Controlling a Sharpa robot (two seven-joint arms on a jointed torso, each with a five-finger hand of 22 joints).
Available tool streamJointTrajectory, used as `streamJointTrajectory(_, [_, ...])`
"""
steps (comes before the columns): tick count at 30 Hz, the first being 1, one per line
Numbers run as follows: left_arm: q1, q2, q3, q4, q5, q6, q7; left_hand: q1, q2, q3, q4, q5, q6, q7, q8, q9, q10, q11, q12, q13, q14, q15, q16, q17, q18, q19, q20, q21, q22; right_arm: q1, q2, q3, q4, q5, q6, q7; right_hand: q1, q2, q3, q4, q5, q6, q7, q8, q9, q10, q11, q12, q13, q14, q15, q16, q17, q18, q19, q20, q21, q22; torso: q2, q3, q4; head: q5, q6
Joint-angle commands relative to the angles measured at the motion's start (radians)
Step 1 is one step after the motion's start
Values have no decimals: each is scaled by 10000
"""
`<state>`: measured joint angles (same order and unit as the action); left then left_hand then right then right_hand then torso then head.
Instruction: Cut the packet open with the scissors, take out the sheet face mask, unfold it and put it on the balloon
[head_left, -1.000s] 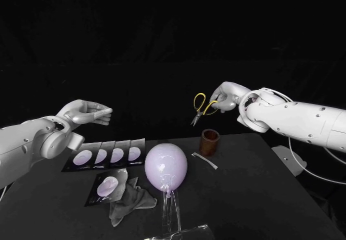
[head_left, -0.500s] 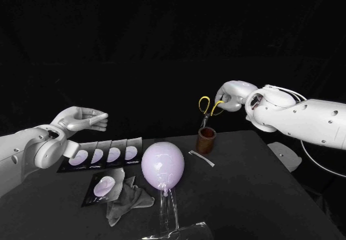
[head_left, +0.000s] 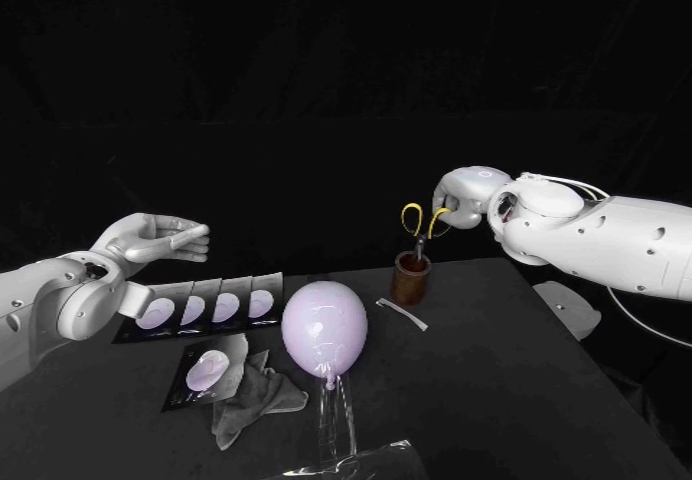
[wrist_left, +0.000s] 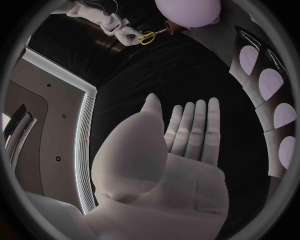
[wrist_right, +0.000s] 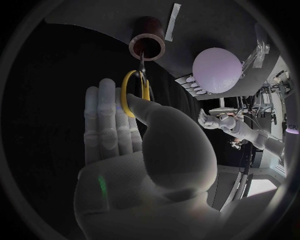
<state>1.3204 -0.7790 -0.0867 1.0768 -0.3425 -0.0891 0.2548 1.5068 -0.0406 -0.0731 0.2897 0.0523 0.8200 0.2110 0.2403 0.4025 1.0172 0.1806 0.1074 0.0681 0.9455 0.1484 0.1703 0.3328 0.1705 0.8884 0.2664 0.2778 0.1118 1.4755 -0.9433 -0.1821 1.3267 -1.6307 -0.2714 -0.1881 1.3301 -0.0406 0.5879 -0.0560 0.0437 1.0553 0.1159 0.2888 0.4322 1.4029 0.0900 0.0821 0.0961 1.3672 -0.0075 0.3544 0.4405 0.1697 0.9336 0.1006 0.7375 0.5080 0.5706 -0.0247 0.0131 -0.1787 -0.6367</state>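
Observation:
My right hand (head_left: 462, 197) holds the yellow-handled scissors (head_left: 420, 224) upright, blades down, their tips at the mouth of a brown cup (head_left: 411, 279). The right wrist view shows the scissors (wrist_right: 135, 90) pinched between thumb and fingers above the cup (wrist_right: 147, 44). The lilac balloon (head_left: 323, 328) sits mid-table on a clear stand. Left of it lies the cut packet (head_left: 206, 372) with the crumpled grey cloth beside it. My left hand (head_left: 153, 238) hovers at the far left, fingers straight, holding nothing.
A row of several unopened packets (head_left: 202, 306) lies behind the cut one. A cut-off strip (head_left: 404, 315) rests right of the balloon. Clear plastic (head_left: 364, 462) lies at the table's front edge. A white object (head_left: 571, 308) sits off the table's right edge.
My right hand has moved the scissors until their tips reach the cup's mouth. My left hand has barely moved.

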Motion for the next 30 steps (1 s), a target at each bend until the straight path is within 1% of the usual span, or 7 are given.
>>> streamJointTrajectory(1, [5,-13,13,72,195,-31,181,69,0,-55,-10,-36,62,225,48,-11,81,13,44,-4,84,-18,67,10,140,50,-12,43,0,-78,93,1,-78,-614,280,-227,40,104,-4,56,46,70,-23,33,13,823,-510,7,16,12,-37,68,15,77,-54,-10,21,6,12,1,-2,-22,-17])
streamJointTrajectory(14, [4,-103,13,186,222,35,176,82,12,-58,-11,-36,74,223,50,-14,95,11,46,-4,88,-20,68,11,140,56,-14,45,-1,-834,725,-2,-647,-430,-143,-39,114,43,154,77,46,-50,39,-32,46,630,-451,-153,-29,-176,5,-68,83,78,-127,4,-4,15,1,-2,-1,38,-80])
streamJointTrajectory(20, [4,-131,12,207,228,92,149,89,18,-59,-12,-36,81,223,51,-16,102,10,46,-4,88,-22,68,11,140,60,-16,46,-2,-1040,908,-3,-923,140,-256,191,-836,-1065,-81,568,54,-1022,469,-647,-141,-1188,90,-325,-385,-1570,604,-940,-112,-207,-970,358,-686,-294,-7,-7,-5,37,-104])
streamJointTrajectory(23, [4,-136,12,211,230,119,140,91,21,-61,-11,-36,83,224,51,-17,103,10,45,-5,87,-21,67,11,141,62,-17,47,-2,-1109,946,-3,-997,346,-186,233,-1409,-1978,-921,1018,67,-1961,906,-1234,-369,-2726,620,-141,-380,-2895,1186,-1730,-393,-409,-1710,697,-1652,-845,-9,-6,-11,52,-100])
streamJointTrajectory(24, [3,-138,12,213,231,126,137,91,21,-61,-11,-36,83,224,51,-17,103,10,45,-5,87,-21,67,11,141,62,-17,47,-2,-1126,951,-3,-1009,386,-170,239,-1338,-1941,-1605,1188,74,-2288,972,-1423,-443,-3347,739,-108,-358,-3430,1358,-2047,-526,-451,-1777,821,-1896,-1007,-9,-6,-11,52,-100])
streamJointTrajectory(25, [3,-141,11,214,232,133,134,91,21,-61,-11,-36,83,224,51,-17,103,10,45,-5,87,-21,67,11,141,62,-17,47,-2,-1143,952,-4,-1018,424,-159,244,-434,-1186,-3658,1594,82,-2473,959,-1537,-478,-3820,789,-170,-279,-3702,1684,-2260,-667,-257,-1634,863,-2296,-1317,-8,-3,-9,51,-101])
streamJointTrajectory(30, [3,-159,10,217,235,152,125,91,21,-61,-11,-36,83,224,51,-17,103,10,45,-5,87,-21,67,11,141,62,-17,47,-2,-1181,908,-4,-989,489,-211,246,992,-1894,-6087,3544,139,-3044,674,-1868,-602,-4620,1216,-211,-344,-4390,1782,-2729,-1003,-341,-1627,1280,-3012,-1829,-7,4,-16,38,-103])
